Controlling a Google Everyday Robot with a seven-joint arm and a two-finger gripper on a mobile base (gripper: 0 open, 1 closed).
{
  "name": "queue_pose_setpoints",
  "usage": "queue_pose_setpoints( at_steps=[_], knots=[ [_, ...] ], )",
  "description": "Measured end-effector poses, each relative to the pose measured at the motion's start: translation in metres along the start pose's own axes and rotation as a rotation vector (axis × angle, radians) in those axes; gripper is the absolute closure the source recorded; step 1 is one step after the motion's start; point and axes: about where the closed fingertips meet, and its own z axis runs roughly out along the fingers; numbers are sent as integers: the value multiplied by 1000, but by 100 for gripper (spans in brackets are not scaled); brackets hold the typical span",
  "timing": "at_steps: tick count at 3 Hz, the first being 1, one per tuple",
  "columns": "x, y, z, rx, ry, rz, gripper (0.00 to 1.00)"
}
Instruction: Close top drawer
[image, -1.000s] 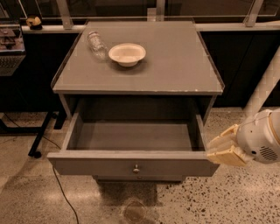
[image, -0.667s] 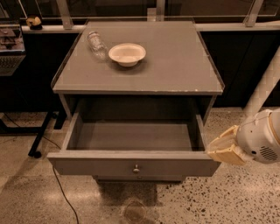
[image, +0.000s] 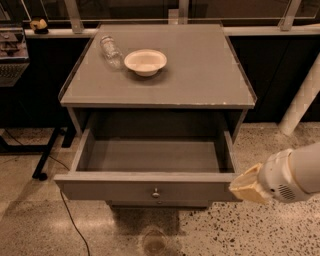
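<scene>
The top drawer (image: 145, 190) is pulled far out of the grey cabinet and its inside is bare. Its flat grey front panel carries one small round metal knob (image: 156, 192) at the centre. My gripper (image: 246, 186) comes in from the right on a white arm, its tan tip at the right end of the drawer's front panel, touching or nearly touching it. Below the open drawer only a sliver of a lower front shows.
On the cabinet top (image: 200, 75) lie a clear plastic bottle (image: 111, 51) on its side and a white bowl (image: 145, 61). A dark desk with a laptop (image: 12, 60) stands at left, with a cable (image: 70, 220) on the speckled floor. A white post (image: 304, 97) rises at right.
</scene>
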Motion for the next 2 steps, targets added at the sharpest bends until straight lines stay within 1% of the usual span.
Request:
queue_pose_setpoints(
  at_steps=[1,2],
  knots=[
    [31,-3,57,-40,-10,84,100],
    [53,-4,94,-45,-8,139,100]
  ],
)
